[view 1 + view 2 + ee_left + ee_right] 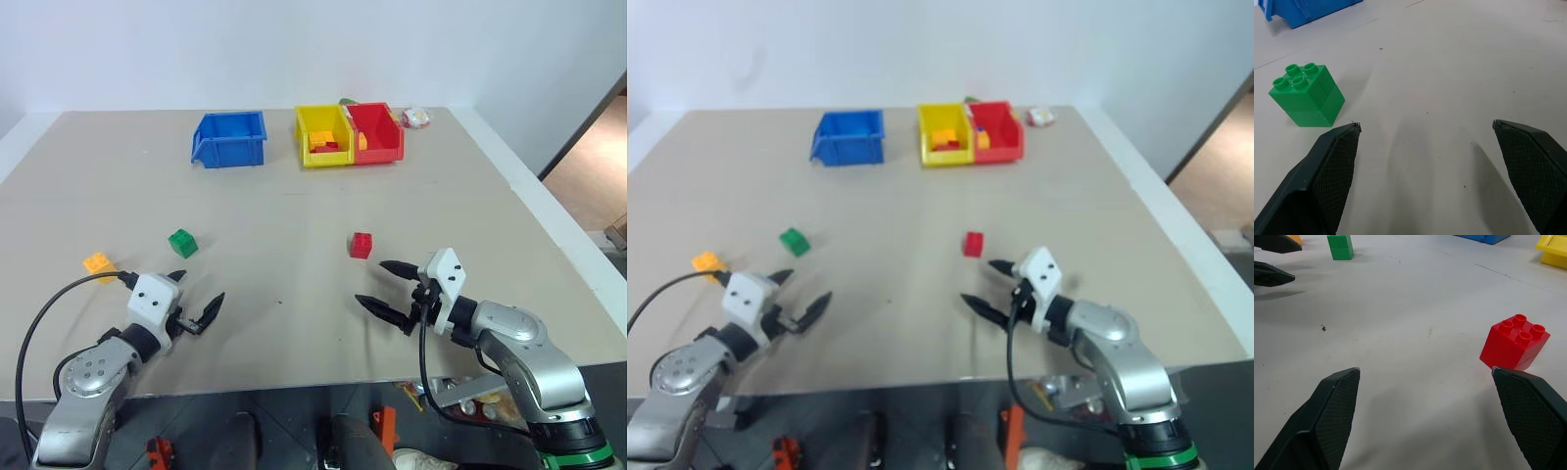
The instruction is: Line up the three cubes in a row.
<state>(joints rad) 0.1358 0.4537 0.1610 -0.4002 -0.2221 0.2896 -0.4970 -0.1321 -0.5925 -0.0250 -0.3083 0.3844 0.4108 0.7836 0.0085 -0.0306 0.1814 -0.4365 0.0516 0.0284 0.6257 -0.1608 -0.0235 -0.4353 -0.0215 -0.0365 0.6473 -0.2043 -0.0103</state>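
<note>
Three small studded cubes lie apart on the beige table (pixel 284 323): a red cube (pixel 361 245) right of centre, a green cube (pixel 182 243) to the left, and an orange-yellow cube (pixel 99 263) further left. My left gripper (pixel 199 289) hovers open just on the near side of the green cube (pixel 1307 95) and to its right, holding nothing. Open and empty too, my right gripper (pixel 370 282) sits just on the near side of the red cube (pixel 1514 341), which lies close by one fingertip.
A blue bin (pixel 229 154) stands at the back, with a yellow bin (pixel 325 157) and a red bin (pixel 380 153) of heaped bricks side by side to its right. A small white object (pixel 415 117) lies just right of the red bin. The table's front edge runs just under both arms.
</note>
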